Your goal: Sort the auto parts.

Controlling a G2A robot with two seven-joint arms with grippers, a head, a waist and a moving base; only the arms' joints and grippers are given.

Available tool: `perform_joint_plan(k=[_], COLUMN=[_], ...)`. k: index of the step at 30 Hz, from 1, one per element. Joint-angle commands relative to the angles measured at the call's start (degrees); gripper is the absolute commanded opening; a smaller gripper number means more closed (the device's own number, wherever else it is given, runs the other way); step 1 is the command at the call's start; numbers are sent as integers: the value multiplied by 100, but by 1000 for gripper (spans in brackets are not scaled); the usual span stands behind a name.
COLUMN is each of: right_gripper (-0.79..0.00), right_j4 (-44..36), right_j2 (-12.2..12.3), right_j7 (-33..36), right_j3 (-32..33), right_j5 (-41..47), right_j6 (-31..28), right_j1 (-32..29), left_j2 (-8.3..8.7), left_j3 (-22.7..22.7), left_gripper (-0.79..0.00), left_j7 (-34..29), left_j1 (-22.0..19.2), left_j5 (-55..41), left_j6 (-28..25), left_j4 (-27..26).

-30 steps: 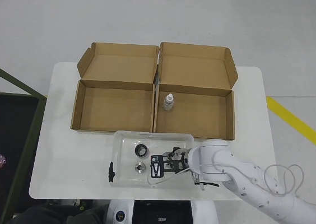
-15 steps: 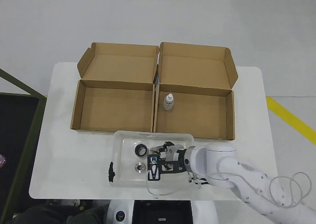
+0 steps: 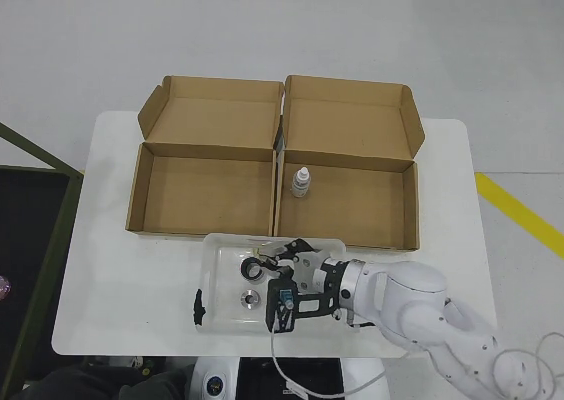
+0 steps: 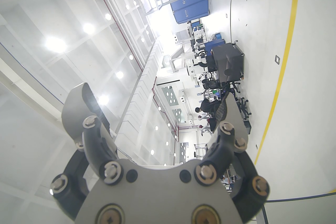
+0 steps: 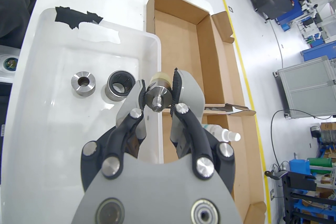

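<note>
Steel threaded fitting [image 5: 158, 99], cream-capped, sits clamped in the right end effector [image 5: 159, 83]; left end effector [image 4: 155, 99] gapes wide.

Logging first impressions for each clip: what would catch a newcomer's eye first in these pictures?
The right gripper stands out, clamped on a small threaded metal part over the side of the white tray nearest the boxes. A steel ring and a dark-lined ring lie side by side in the tray. Behind it stand two open cardboard boxes, the left box bare and the right box holding a spray bottle.
</note>
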Motion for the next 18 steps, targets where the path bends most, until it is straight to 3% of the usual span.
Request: perform_joint_plan(k=[1, 18], right_gripper=[-785, -785], right_j4=[-26, -348], right_j2=[10, 146], right_j7=[-190, -1147], right_j3=[92, 1119], right_j5=[-69, -752], right_j6=[113, 914], right_j1=[-82, -1000], left_j2=[0, 0], left_j3=[0, 0], left_gripper=[0, 0], left_j7=[0, 0], left_j1=[0, 0], left_j5=[0, 0], left_j6=[0, 0], left_j4=[0, 0])
